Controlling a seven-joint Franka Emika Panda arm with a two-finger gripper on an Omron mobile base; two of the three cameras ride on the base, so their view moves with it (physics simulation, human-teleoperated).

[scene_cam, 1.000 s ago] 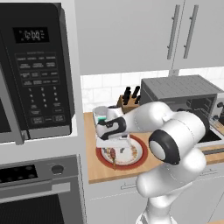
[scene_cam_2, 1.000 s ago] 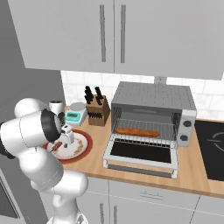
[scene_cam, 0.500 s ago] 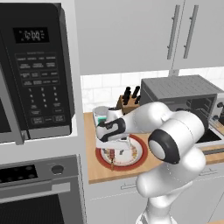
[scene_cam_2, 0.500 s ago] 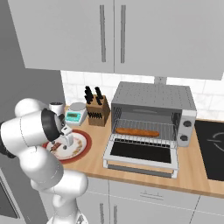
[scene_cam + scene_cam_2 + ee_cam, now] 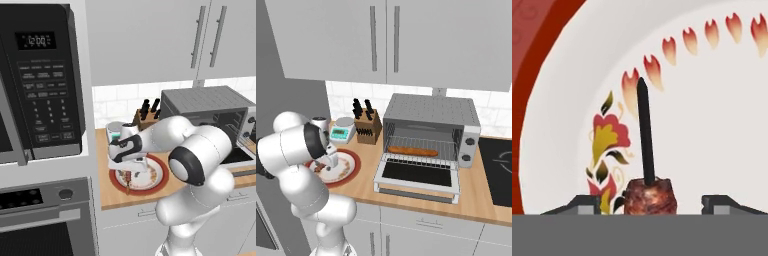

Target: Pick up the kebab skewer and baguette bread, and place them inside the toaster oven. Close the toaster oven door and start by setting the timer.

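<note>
The hand (image 5: 647,207) is low over the red-rimmed plate (image 5: 119,184) at the front of the wooden bench (image 5: 476,200), and its two fingertips (image 5: 587,204) stand apart on each side of the kebab skewer (image 5: 646,165) without touching the meat, so it is still released. The skewer lies on the plate, its dark stick pointing away from the hand. Farther back, the baguette bread (image 5: 412,151) rests on the wire rack inside the toaster oven (image 5: 431,111), and the toaster oven door (image 5: 418,175) is folded down open.
</note>
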